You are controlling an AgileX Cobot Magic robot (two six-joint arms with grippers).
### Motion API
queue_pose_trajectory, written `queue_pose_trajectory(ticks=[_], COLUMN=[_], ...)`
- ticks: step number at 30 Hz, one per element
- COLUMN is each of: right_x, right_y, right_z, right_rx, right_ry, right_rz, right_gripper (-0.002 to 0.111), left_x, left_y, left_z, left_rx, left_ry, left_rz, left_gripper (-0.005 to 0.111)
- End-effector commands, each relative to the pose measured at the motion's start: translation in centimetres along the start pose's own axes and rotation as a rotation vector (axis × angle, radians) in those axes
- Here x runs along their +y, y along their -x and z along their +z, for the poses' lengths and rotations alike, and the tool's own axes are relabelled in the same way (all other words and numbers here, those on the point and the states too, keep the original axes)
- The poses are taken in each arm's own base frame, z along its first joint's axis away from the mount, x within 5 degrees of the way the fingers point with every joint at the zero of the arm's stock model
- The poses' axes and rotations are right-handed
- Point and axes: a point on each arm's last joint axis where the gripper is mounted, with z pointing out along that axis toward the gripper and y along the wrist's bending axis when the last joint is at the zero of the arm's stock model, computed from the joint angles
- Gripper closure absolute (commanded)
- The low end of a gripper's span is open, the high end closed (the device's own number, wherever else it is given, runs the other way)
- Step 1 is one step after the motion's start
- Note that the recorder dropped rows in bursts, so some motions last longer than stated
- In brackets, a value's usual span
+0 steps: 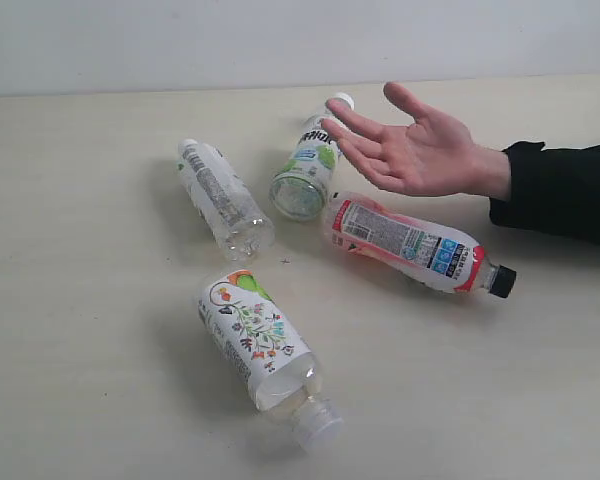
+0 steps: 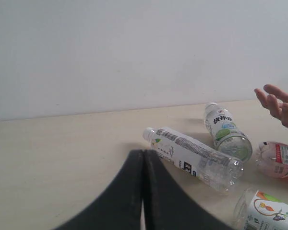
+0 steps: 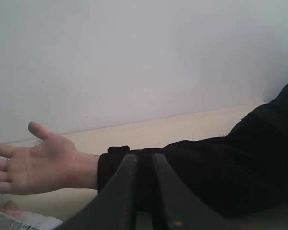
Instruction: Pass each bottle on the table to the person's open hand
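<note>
4 bottles are seen lying on their sides on the pale counter (image 1: pixel 80 350). The grey-text bottle (image 1: pixel 223 198) is laid left of centre, its cap pointing far-left; its rows of small grey print cannot be read. Just right of it, the green-white bottle (image 1: pixel 310 165) is laid with its white cap far and its base near; bold dark characters and a green leaf patch are printed on it, but the brand cannot be made out. The red-pink bottle (image 1: pixel 415 243) is laid right of centre, black cap to the right, with fine print and a blue panel on its label, too small to read. The floral bottle (image 1: pixel 263 348) is laid nearest, with its pale cap pointing near-right; drawn flowers and leaves are shown, and no wording is legible.

The person's open palm (image 1: pixel 415 148) is held above the counter between the green-white and red-pink bottles, at the end of a black sleeve (image 1: pixel 565 190) reaching in from the right.

Neither robot hand is shown in the exterior view. In the left wrist view the left hand (image 2: pixel 144 152) is seen with its 2 fingers pressed together, nothing between them, and parts of all 4 bottles beyond it. In the right wrist view the right hand (image 3: pixel 144 155) is seen almost closed, only a thin slit left, nothing gripped; only the palm, the sleeve and a scrap of red label are shown there.
</note>
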Motion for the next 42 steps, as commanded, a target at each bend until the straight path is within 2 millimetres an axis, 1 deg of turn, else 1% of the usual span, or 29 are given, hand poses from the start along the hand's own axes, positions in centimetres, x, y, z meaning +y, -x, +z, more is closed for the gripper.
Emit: queue_pose_trajectory(ticks=[1, 8, 9, 11, 12, 13, 21, 24, 26, 28, 29, 30, 33, 35, 38, 40, 41, 42], right_x=[0.0, 0.0, 0.0, 0.0, 0.0, 0.0, 0.0, 0.1, 0.2, 0.2, 0.2, 0.1, 0.1, 0.0, -0.5, -0.9, -1.2, -1.3], right_y=[-0.1, -0.1, 0.0, 0.4, 0.5, 0.5, 0.5, 0.7, 1.0, 1.2, 1.2, 1.2, 1.2, 1.4, 2.3, 2.9, 3.4, 3.7], right_z=[0.0, 0.0, 0.0, 0.0, -0.1, -0.1, -0.1, -0.1, -0.1, -0.1, -0.1, -0.1, -0.1, -0.2, -0.4, -0.6, -0.8, -1.0], right_rx=[-0.007, -0.007, -0.019, -0.055, -0.065, -0.065, -0.065, -0.095, -0.126, -0.143, -0.146, -0.144, -0.141, -0.161, -0.275, -0.365, -0.429, -0.476], right_ry=[-0.003, -0.003, -0.004, -0.010, -0.012, -0.012, -0.008, 0.008, 0.022, 0.034, 0.043, 0.048, 0.055, 0.051, 0.025, 0.014, 0.020, 0.026], right_rz=[-0.004, -0.005, -0.057, -0.234, -0.291, -0.304, -0.267, -0.140, 0.009, 0.187, 0.347, 0.430, 0.543, 0.555, 0.576, 0.635, 0.717, 0.749], right_gripper=[0.097, 0.097, 0.097, 0.097, 0.097, 0.097, 0.097, 0.097, 0.097, 0.097, 0.097, 0.097, 0.097, 0.097, 0.097, 0.098, 0.101, 0.105], left_x=[0.0, 0.0, 0.0, 0.0, 0.0, 0.0, 0.0, 0.0, 0.0, 0.0, 0.0, 0.0, 0.0, 0.0, 0.0, 0.0, 0.0, 0.0], left_y=[0.0, 0.0, 0.0, 0.0, 0.0, 0.0, 0.0, 0.0, 0.0, 0.0, 0.0, 0.0, 0.0, 0.0, 0.0, 0.0, 0.0, 0.0], left_z=[0.0, 0.0, 0.0, 0.0, 0.0, 0.0, 0.0, 0.0, 0.0, 0.0, 0.0, 0.0, 0.0, 0.0, 0.0, 0.0, 0.0, 0.0], left_rx=[-0.001, -0.001, -0.001, -0.001, -0.001, -0.001, -0.001, -0.001, -0.001, -0.001, -0.001, -0.001, -0.001, -0.001, -0.001, -0.001, -0.001, -0.001], left_ry=[0.001, 0.001, 0.001, 0.001, 0.001, 0.001, 0.001, 0.001, 0.001, 0.001, 0.001, 0.001, 0.001, 0.001, 0.001, 0.001, 0.001, 0.001], left_rz=[-0.009, -0.009, -0.009, -0.009, -0.009, -0.009, -0.009, -0.009, -0.009, -0.009, -0.009, -0.009, -0.009, -0.009, -0.009, -0.009, -0.009, -0.009], left_gripper=[0.107, 0.107, 0.107, 0.107, 0.107, 0.107, 0.107, 0.107, 0.107, 0.107, 0.107, 0.107, 0.107, 0.107, 0.107, 0.107, 0.107, 0.107])
